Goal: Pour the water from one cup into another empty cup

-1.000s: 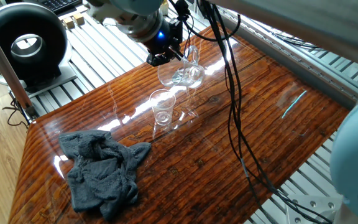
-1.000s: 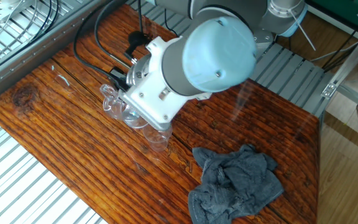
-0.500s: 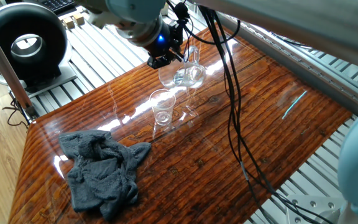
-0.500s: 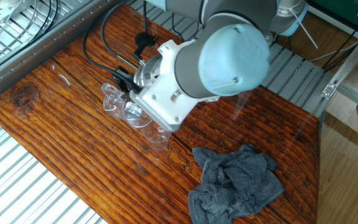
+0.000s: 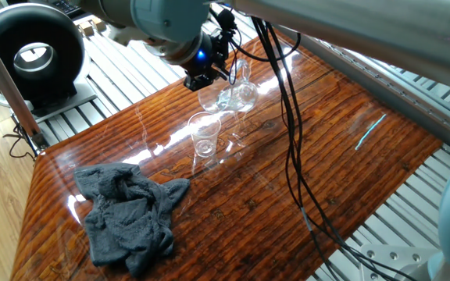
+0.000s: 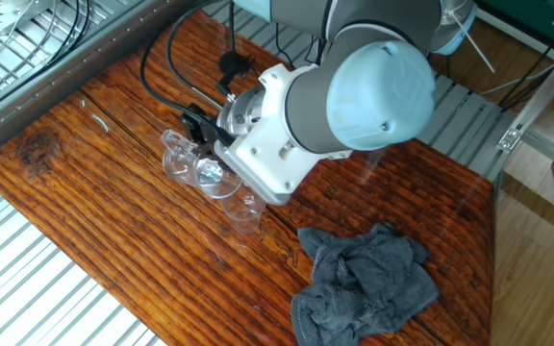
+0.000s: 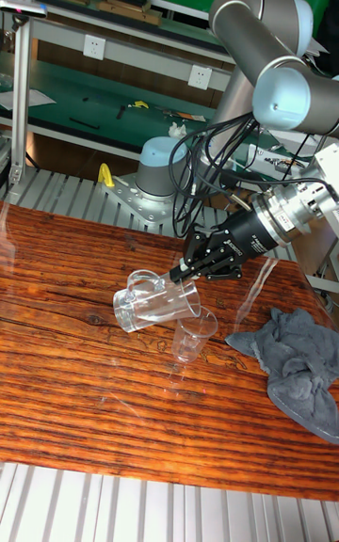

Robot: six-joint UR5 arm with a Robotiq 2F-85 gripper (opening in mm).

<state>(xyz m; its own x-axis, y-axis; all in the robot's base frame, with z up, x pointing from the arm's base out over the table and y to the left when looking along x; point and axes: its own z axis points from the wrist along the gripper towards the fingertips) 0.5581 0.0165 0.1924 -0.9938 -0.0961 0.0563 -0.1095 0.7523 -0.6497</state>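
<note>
Fingers [image 7: 196, 270] on tipped tumbler [image 7: 155, 297]; water barely discernible inside.

Tilted tumbler [image 7: 155, 300] above small cup [image 7: 194, 333], cloth [image 7: 299, 365] beside.

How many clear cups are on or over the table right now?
2. The larger tumbler is tipped on its side in the end effector, above the table. The smaller cup stands upright on the wood beside it, near the grey cloth. None seems hidden.

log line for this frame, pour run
phase: pouring | gripper: shut on large tumbler, tipped sideways | small cup: upright on table, below tumbler | cloth: apart
</note>
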